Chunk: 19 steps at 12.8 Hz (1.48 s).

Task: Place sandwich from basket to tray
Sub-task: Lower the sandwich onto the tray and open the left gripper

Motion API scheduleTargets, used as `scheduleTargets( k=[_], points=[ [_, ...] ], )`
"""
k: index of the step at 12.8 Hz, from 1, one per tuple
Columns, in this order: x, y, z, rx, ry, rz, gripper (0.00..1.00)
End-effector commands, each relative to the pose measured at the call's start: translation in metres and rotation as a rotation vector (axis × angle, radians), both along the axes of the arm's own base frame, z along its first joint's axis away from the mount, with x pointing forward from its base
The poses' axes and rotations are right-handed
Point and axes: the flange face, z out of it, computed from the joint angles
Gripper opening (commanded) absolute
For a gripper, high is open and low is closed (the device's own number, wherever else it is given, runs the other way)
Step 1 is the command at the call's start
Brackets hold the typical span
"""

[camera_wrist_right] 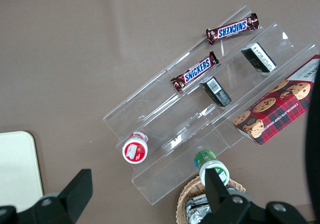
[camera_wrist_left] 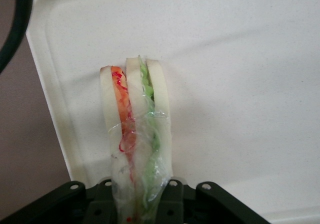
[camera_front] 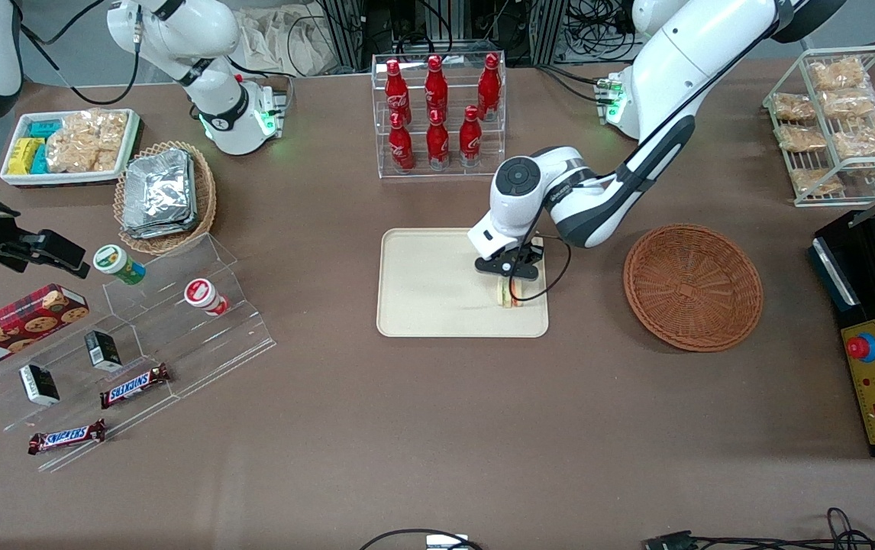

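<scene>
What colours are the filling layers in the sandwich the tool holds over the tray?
Orange-red and green between pale bread on the sandwich; clearest in the left wrist view.

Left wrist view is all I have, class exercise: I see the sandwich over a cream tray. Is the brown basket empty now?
Observer: Yes. The front view shows the basket holding nothing, beside the tray, toward the working arm's end of the table.
Operator: Where on the tray is the sandwich?
Observer: The sandwich is at the tray's edge nearest the basket, under the gripper.
Operator: Has it been let go?
Observer: Not visibly; the gripper sits directly on top of it, apparently shut on it.
Operator: What stands farther from the camera than the tray?
Observer: A clear rack of red bottles.
</scene>
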Motion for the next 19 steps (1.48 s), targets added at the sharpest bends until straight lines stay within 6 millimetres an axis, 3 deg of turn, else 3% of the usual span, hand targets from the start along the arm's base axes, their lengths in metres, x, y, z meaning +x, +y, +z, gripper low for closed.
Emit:
scheduleTargets(
  k=[1, 6, 13, 16, 19],
  points=[
    [0.0, -0.006, -0.001, -0.002, -0.012, 0.008, 1.0],
    [0.018, 0.008, 0.015, 0.01, -0.039, 0.099, 1.0],
    [0.086, 0.063, 0.067, 0.054, -0.116, 0.317, 1.0],
    [0.109, 0.076, 0.092, 0.058, -0.137, 0.374, 1.0],
    [0.132, 0.112, 0.107, 0.048, -0.152, 0.439, 1.0]
  ],
)
